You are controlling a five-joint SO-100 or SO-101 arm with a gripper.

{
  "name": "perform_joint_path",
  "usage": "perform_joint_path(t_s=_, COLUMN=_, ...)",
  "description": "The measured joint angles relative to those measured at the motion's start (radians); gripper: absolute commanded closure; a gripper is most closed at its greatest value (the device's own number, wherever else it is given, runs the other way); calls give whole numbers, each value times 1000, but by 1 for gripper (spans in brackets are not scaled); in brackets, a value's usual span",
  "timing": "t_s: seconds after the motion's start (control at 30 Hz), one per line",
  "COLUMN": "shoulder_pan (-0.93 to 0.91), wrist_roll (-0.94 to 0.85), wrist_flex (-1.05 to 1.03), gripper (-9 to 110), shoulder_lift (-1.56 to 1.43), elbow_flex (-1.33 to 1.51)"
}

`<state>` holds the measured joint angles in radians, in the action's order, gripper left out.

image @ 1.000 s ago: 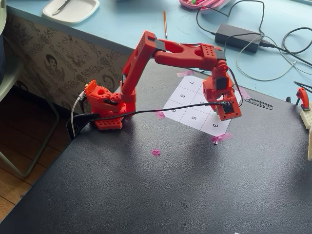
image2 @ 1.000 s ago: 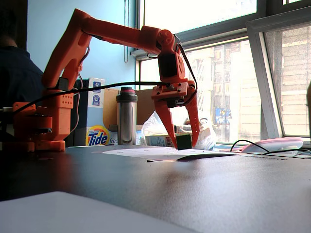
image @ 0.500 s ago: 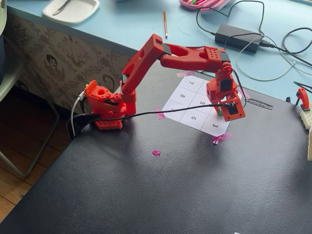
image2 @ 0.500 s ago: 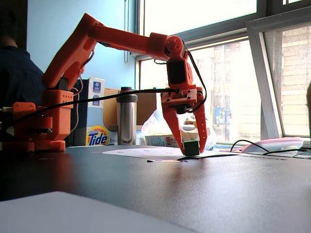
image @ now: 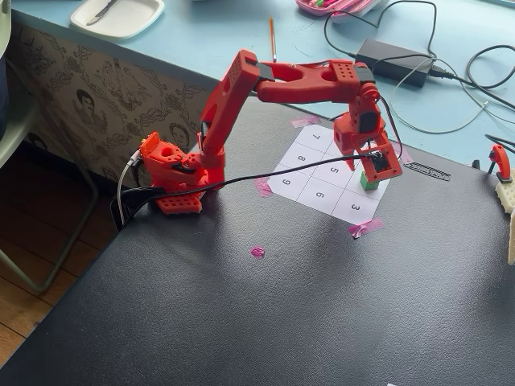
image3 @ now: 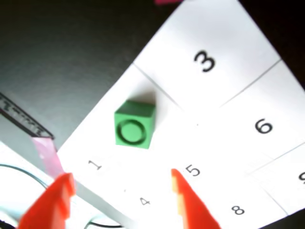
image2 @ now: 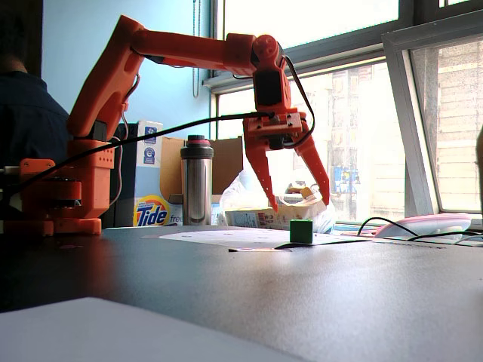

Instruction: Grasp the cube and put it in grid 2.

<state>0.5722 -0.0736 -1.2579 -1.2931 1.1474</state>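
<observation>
The green cube with a round stud on top stands on the numbered sheet, in the cell between "1" and "3". That cell is grid 2; the cube hides its digit. The cube also shows in both fixed views. My gripper is open and empty. It hangs a little above the cube, fingers pointing down and spread wider than the cube, touching nothing. In a fixed view it is right over the cube.
Pink tape holds the sheet's corners, and a pink tape scrap lies on the black mat. Cables and a power adapter lie behind the sheet. A steel flask and a Tide box stand behind the arm.
</observation>
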Motion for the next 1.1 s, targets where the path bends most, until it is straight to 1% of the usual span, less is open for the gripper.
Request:
perform_joint_path(t_s=0.2, shoulder_pan=-106, wrist_roll=-51, wrist_flex=-120, gripper=71, shoulder_lift=-233, elbow_flex=5)
perform_joint_path(t_s=0.33, shoulder_pan=-255, wrist_roll=-66, wrist_flex=-222, gripper=72, shoulder_lift=-472, elbow_flex=75)
perform_joint_path(t_s=0.43, shoulder_pan=-379, wrist_roll=-83, wrist_flex=-259, gripper=72, shoulder_lift=-641, elbow_flex=198)
perform_joint_path(t_s=0.6, shoulder_pan=-614, wrist_roll=-89, wrist_flex=-236, gripper=72, shoulder_lift=-920, elbow_flex=506)
perform_joint_path(t_s=0.67, shoulder_pan=-669, wrist_roll=-97, wrist_flex=-198, gripper=72, shoulder_lift=-1034, elbow_flex=664)
perform_joint_path(t_s=0.8, shoulder_pan=-726, wrist_roll=-101, wrist_flex=-123, gripper=72, shoulder_lift=-1235, elbow_flex=1005)
perform_joint_path(t_s=0.93, shoulder_pan=-723, wrist_roll=-101, wrist_flex=-77, gripper=71, shoulder_lift=-1378, elbow_flex=1298)
perform_joint_path(t_s=1.1, shoulder_pan=-756, wrist_roll=-124, wrist_flex=-46, gripper=71, shoulder_lift=-1542, elbow_flex=1454)
